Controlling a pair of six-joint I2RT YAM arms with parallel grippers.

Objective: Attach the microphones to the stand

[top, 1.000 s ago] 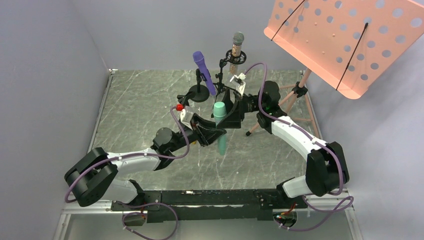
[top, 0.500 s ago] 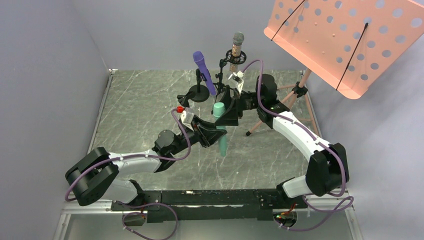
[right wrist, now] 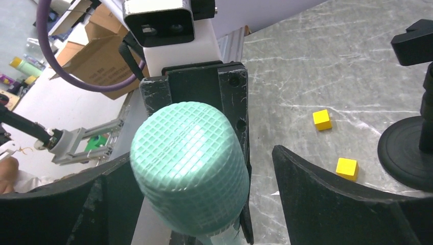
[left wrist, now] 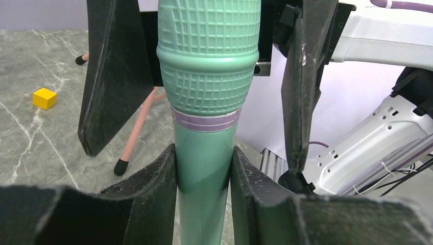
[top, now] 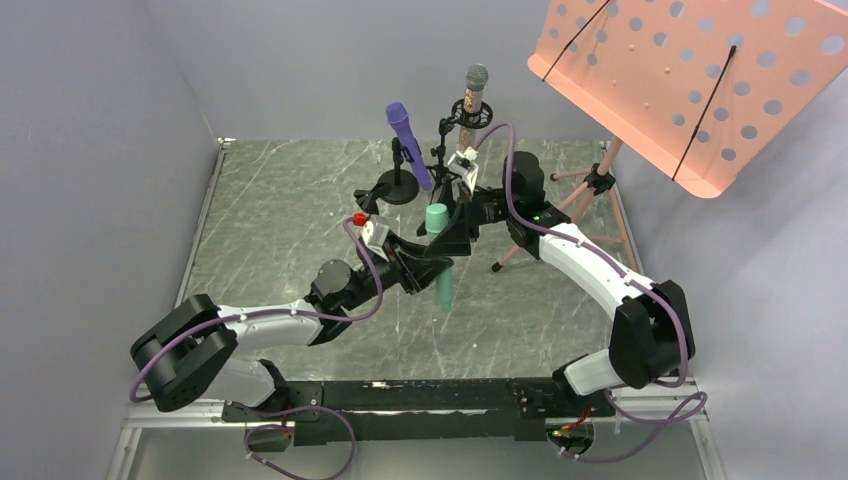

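Note:
The teal-green microphone [top: 440, 262] hangs upright over the table, mesh head up. My left gripper [top: 433, 268] is shut on its smooth handle just below the purple ring, as the left wrist view [left wrist: 203, 176] shows on the microphone [left wrist: 207, 76]. My right gripper [top: 448, 222] is open, its jaws on either side of the teal head [right wrist: 189, 163]; one finger [right wrist: 332, 204] stands clear of it. The purple microphone [top: 408, 143] and the pinkish-copper microphone [top: 472, 98] sit in clips on black stands at the back.
A pink perforated music stand [top: 690, 80] rises at the right; its tripod leg [top: 505, 255] reaches toward the middle. A round black stand base [top: 398, 187] sits behind my grippers. Small yellow cubes [right wrist: 321, 119] [right wrist: 346, 168] lie on the marble table [top: 270, 230].
My right gripper has moved only a little and started to close around the teal microphone's head. My left gripper still holds the handle and has shifted only slightly.

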